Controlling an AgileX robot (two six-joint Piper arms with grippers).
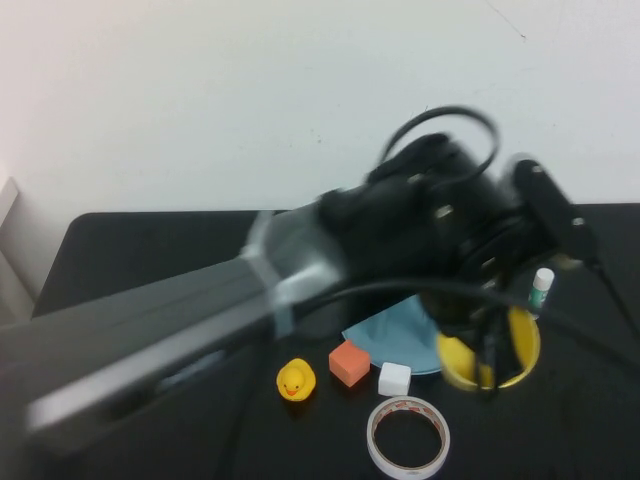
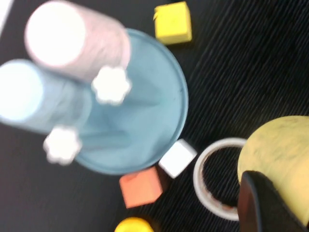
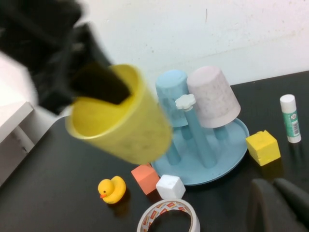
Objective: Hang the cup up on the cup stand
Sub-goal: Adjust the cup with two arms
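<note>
From the high view, the left claw (image 1: 487, 350) hangs just beside the round light-blue plastic cup stand (image 1: 400, 345) on the black counter (image 1: 150, 250), pinched tight on the rim of the plain yellow tapered plastic cup (image 1: 510, 350), one finger inside it, probably so the mouth stays free for a peg. From the left wrist view, the cup (image 2: 280, 154) sits lifted beside the stand (image 2: 145, 121), whose white flower-shaped knob (image 2: 111, 85) is bare; the pale pink cup (image 2: 72, 41) and light blue cup (image 2: 34, 96) already cover other pegs. From the right wrist view, the yellow cup (image 3: 123, 123) is tilted near the stand (image 3: 217, 159); the right claw (image 3: 280, 203) rests shut and empty, parked apart from the stand.

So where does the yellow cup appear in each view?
High view: yellow cup at lower right, partly behind the left arm.
Left wrist view: at the right edge, held by the left tool.
Right wrist view: left of centre, lifted.
Shared landmark: the tape roll.
</note>
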